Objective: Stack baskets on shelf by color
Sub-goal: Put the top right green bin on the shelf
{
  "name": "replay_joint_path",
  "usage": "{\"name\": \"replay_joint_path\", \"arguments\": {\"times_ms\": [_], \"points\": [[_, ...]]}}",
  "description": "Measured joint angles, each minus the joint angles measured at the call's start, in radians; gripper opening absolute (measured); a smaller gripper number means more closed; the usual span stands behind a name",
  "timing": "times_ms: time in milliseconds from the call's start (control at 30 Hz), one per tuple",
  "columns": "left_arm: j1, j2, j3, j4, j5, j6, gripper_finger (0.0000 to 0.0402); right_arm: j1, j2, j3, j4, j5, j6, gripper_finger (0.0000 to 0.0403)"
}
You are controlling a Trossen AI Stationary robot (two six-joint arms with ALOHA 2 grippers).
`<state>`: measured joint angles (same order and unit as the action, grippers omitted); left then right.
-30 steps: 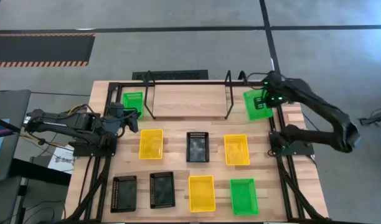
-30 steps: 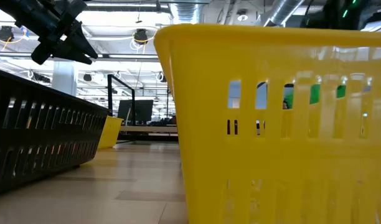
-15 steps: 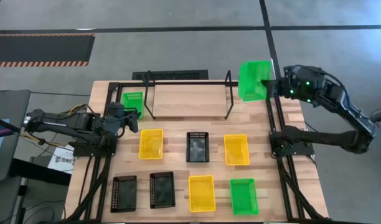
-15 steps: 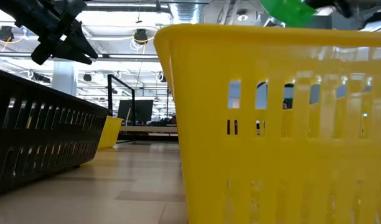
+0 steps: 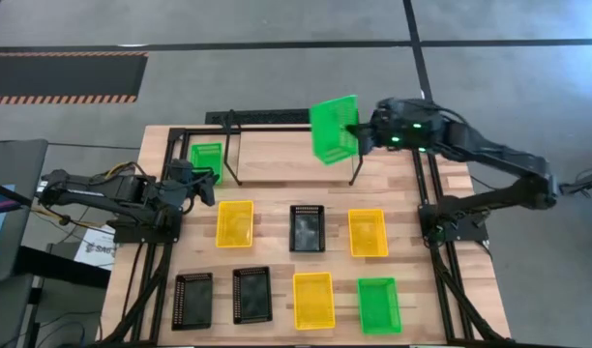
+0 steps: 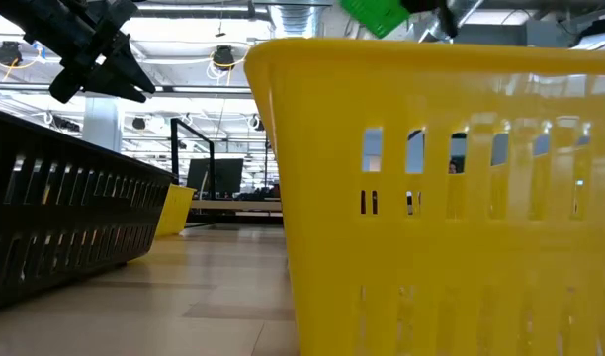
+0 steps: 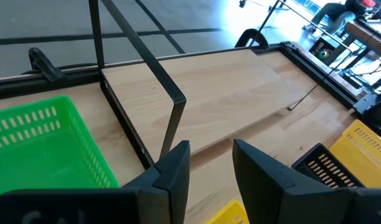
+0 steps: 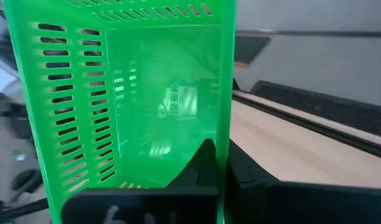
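My right gripper (image 5: 362,133) is shut on a bright green basket (image 5: 335,129) and holds it in the air over the right end of the shelf (image 5: 286,155). The basket also shows at the top of the low view (image 6: 377,12). A second green basket (image 5: 207,158) stands on its base on the table, just left of the shelf. My left gripper (image 5: 211,177) is open and empty, close to that basket's near side. In the left wrist view its fingers (image 7: 178,165) point at the shelf board (image 7: 228,93). My right gripper holds one side wall of the green basket (image 8: 225,124) at its rim, with one finger inside (image 8: 203,162) and one outside (image 8: 243,174). The fingers come at it from the table's right side. The basket is lifted clear and tilted.
Three yellow baskets (image 5: 234,223) (image 5: 368,233) (image 5: 313,300), three black ones (image 5: 307,228) (image 5: 192,301) (image 5: 251,295) and one green one (image 5: 378,305) stand on the tabletop, nearer than the shelf. Upright black rod loops (image 5: 354,145) stand at the shelf's ends.
My right gripper has lifted the green basket off the table right of the shelf. It has carried the basket up and toward the table's left edge, over the shelf's right end. The basket has tipped from flat to tilted.
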<state>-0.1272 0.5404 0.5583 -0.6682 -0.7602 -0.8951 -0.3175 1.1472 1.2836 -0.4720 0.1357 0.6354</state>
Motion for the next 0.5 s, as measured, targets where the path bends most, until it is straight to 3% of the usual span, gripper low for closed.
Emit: {"name": "replay_joint_path", "arguments": {"times_ms": [233, 500], "points": [[0.000, 0.000, 0.000, 0.000, 0.068, 0.018, 0.0110, 0.003, 0.297, 0.313, -0.162, 0.033, 0.030, 0.0005], [0.000, 0.000, 0.000, 0.000, 0.070, 0.071, 0.0110, 0.020, 0.643, 0.882, -0.692, 0.196, 0.027, 0.0004]]}}
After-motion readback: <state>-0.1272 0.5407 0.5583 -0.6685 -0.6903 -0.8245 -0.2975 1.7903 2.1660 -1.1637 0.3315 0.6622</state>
